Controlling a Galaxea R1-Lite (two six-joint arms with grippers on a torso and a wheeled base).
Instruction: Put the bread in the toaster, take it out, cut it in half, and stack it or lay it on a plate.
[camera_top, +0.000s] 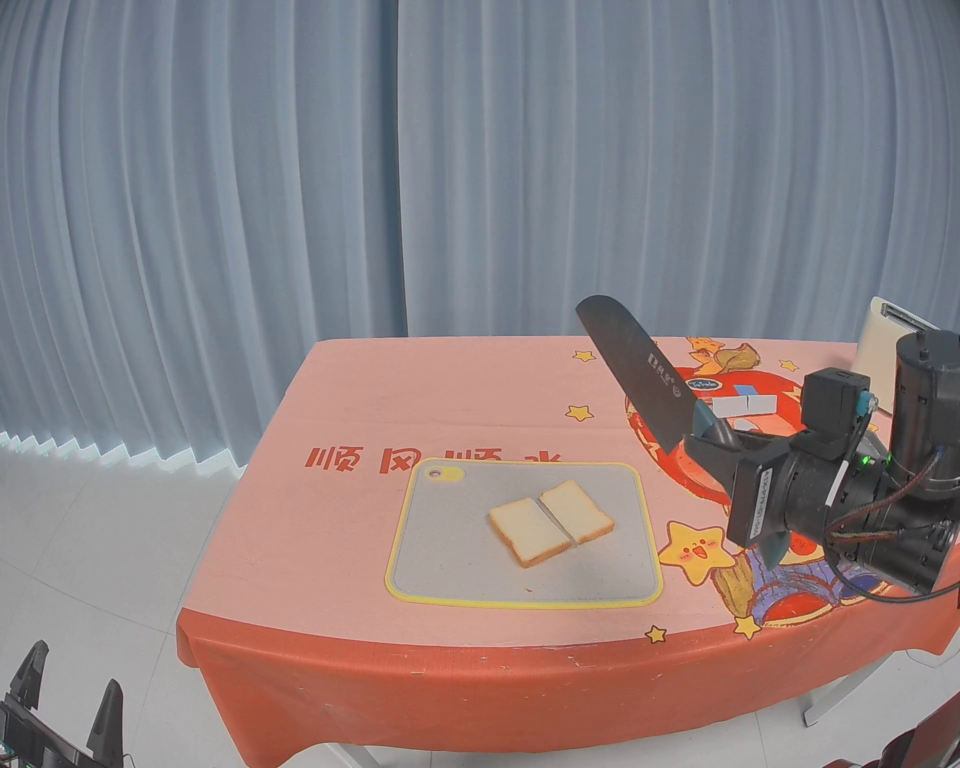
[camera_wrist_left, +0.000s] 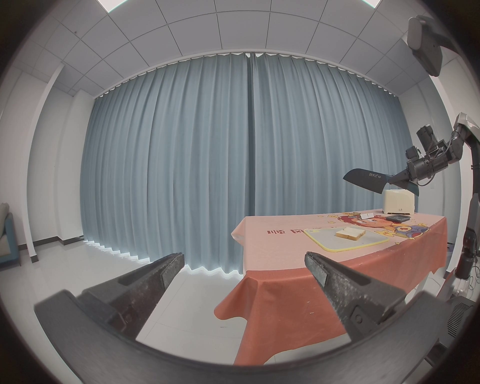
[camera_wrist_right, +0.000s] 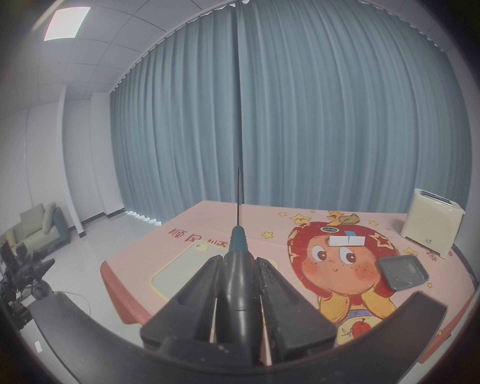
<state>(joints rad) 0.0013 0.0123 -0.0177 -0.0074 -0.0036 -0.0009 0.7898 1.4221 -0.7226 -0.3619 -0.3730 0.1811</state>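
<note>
Blue-grey curtains hang behind a table draped in a salmon cartoon-print cloth. On it lies a grey cutting board with a yellow rim, and on the board sits the bread, already in two halves laid side by side (the cut runs diagonally between them, the pieces just about touching).

To the right of the board the right gripper is clamped on the handle of a knife. It holds the dark blade up in the air, clear of the bread, with the tip slanting up and towards the robot's left.

At the table's far right corner stands the cream toaster. A dark square plate lies just in front of it, well apart from the board.

Off the table, low on the robot's left, is the left gripper. Its fingers are spread wide with nothing between them.
</note>
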